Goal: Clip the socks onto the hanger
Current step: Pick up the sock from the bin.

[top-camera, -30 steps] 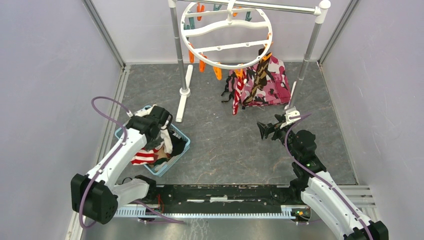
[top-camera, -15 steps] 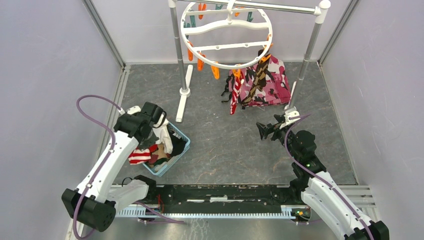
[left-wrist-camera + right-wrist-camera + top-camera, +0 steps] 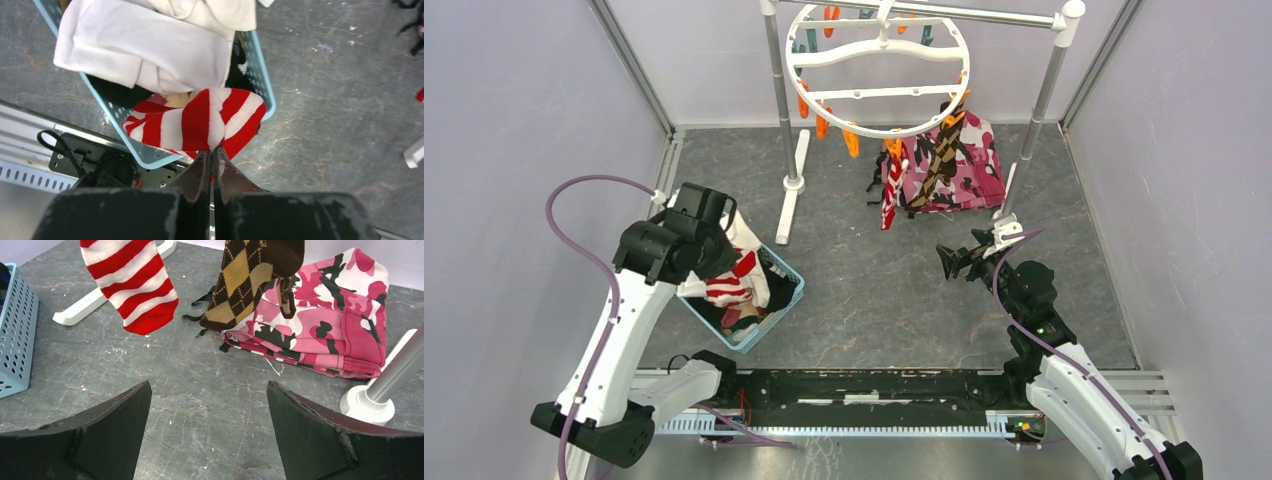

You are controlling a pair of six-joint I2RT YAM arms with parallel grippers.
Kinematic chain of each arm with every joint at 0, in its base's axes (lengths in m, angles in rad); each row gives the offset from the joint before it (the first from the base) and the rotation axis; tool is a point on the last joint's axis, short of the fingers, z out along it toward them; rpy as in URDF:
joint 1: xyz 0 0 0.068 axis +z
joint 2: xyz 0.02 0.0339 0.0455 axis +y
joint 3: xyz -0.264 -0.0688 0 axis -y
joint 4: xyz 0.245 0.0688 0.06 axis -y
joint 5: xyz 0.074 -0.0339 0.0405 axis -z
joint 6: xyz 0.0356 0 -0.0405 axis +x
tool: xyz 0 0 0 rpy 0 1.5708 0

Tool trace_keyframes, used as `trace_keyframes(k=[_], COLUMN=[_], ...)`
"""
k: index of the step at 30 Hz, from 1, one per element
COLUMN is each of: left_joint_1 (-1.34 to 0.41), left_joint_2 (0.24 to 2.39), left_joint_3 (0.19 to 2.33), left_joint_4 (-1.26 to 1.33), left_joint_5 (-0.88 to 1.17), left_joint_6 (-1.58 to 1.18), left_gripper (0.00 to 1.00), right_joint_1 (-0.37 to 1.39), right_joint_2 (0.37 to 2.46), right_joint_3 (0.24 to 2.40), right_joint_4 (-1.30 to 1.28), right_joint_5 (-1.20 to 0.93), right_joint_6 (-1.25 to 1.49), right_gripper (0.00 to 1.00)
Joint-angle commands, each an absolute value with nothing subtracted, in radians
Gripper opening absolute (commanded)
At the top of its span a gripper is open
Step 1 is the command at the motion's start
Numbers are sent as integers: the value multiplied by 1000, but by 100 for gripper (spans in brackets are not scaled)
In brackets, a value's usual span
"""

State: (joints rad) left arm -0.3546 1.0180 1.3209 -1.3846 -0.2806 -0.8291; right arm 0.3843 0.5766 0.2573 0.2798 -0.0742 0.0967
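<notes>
Clearly the left gripper [image 3: 211, 150] is clamped on the edge of a red-and-white striped sock [image 3: 200, 120]. The sock lies just ahead of its fingers, over the rim of the blue basket [image 3: 264, 90], near the left edge of the table. The pinched part is hidden between the fingers. The sock is folded and has broad stripes. The right gripper [image 3: 207, 390] stands wide apart near the right edge, and the hanger [image 3: 879, 60] is at the far edge.

Basket [image 3: 796, 292] front-L, socks [image 3: 729, 290] in it; hanger [image 3: 884, 92] back-ctr on rail [image 3: 984, 13]; hung pair [image 3: 939, 155] at R rim, cloth [image 3: 979, 165] behind
</notes>
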Motion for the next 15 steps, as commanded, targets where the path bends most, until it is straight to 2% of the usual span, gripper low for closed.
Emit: trace_keyframes(k=[1, 8, 10, 15], left_joint_1=[-351, -351, -350, -351], left_joint_2=[994, 929, 895, 789], left_joint_3=[1382, 1335, 1298, 1159], left_joint_4=[-1356, -1192, -1089, -839], left_joint_5=[-208, -15, 95, 220], left_joint_6=[-739, -668, -630, -598], left_gripper=[2, 2, 2, 2], right_joint_1=[388, 387, 386, 387], right_joint_2=[573, 578, 578, 579], right_joint_3=[256, 257, 258, 262], right_joint_4=[319, 320, 325, 331], right_joint_5=[-69, -92, -112, -161], right_joint_6=[95, 89, 85, 76], right_gripper=[92, 92, 92, 92])
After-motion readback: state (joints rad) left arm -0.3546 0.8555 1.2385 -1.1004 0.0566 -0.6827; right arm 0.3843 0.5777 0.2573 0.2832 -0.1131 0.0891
